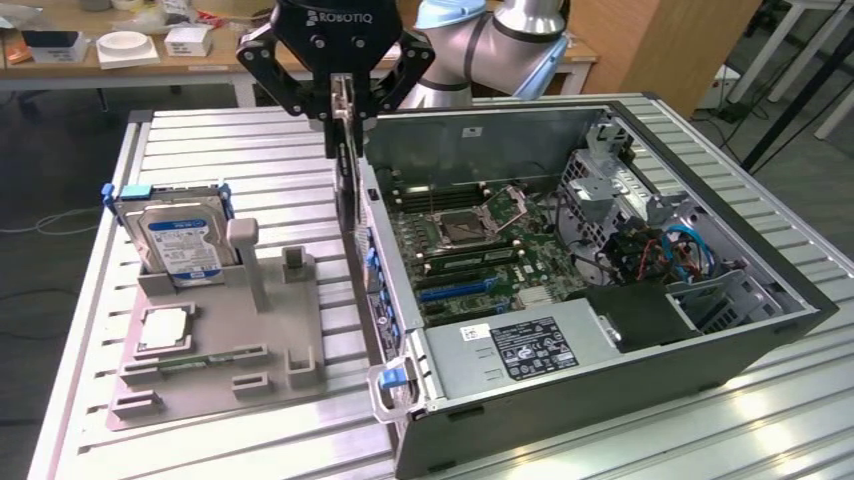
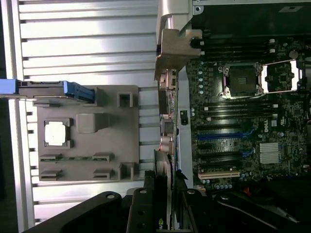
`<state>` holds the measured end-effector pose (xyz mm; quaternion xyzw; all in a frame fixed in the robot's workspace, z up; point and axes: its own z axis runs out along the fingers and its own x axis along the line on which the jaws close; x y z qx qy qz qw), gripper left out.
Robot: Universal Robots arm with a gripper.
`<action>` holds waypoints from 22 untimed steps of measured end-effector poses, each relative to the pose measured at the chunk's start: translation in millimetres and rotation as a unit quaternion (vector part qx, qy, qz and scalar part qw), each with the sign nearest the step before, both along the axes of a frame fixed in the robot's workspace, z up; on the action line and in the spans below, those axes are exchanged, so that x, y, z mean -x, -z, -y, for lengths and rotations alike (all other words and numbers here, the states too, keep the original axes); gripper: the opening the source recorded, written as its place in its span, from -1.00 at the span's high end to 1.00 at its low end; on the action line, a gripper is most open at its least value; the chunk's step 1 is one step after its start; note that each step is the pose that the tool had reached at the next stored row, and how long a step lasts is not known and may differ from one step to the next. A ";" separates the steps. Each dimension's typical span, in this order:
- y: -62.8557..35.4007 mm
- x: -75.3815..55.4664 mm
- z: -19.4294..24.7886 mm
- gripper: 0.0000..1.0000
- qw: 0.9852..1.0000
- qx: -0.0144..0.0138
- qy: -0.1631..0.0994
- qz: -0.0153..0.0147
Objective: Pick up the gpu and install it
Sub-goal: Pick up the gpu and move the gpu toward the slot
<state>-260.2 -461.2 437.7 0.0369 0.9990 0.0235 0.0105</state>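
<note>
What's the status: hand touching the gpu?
Touching. Exterior view: the hand pinches the gpu from both sides, and the gpu hangs edge-on beneath it.

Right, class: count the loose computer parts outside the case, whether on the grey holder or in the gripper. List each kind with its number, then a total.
Hard drive: 1
Processor chip: 1
Memory stick: 1
gpu, held in the gripper: 1
Total: 4
</note>
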 end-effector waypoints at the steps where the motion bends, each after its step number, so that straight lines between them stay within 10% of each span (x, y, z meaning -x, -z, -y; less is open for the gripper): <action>1: 0.0 -0.9 0.0 0.47 1.000 0.000 0.000 0.000; 22: 0.0 -21.7 0.0 0.47 1.000 -0.005 -0.017 0.000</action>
